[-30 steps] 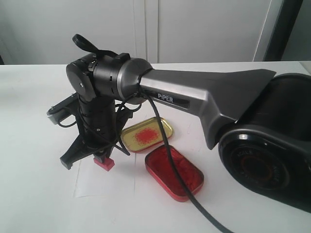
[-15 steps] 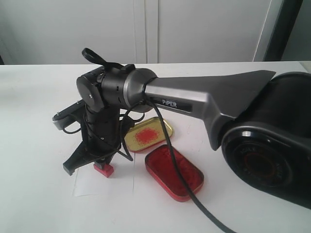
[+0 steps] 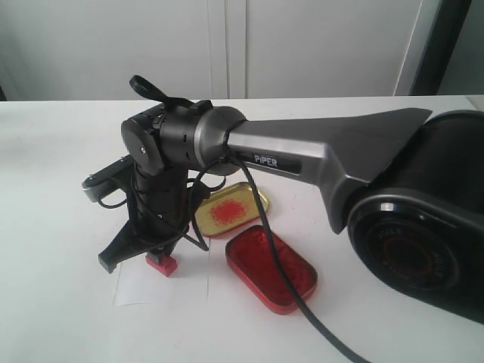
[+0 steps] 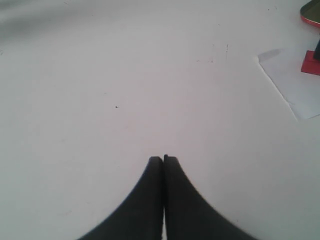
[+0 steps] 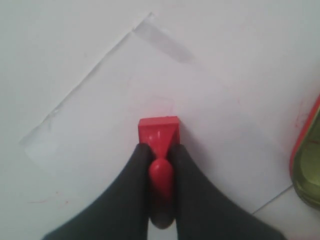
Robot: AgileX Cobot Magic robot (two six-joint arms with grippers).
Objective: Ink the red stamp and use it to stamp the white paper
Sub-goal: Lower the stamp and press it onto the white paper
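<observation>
Count: 1 red stamp (image 5: pixel 159 131), 1 white paper (image 5: pixel 100 115), 1 red tin (image 3: pixel 253 265), 1 gold lid (image 3: pixel 227 212) | tin: red ink; lid: red smudge | my right gripper (image 5: pixel 160 150) clamped on stamp knob, base on paper | my left gripper (image 4: pixel 163 159) together, empty

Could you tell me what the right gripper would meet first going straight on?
The paper: the right gripper, shut on the stamp, points down at it, and the stamp's base seems to touch the sheet.

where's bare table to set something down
Bare table lies left of the white paper in the exterior view, and around the left gripper. Crowded: right gripper on the red stamp atop the paper, gold lid and red ink tin to its right.
</observation>
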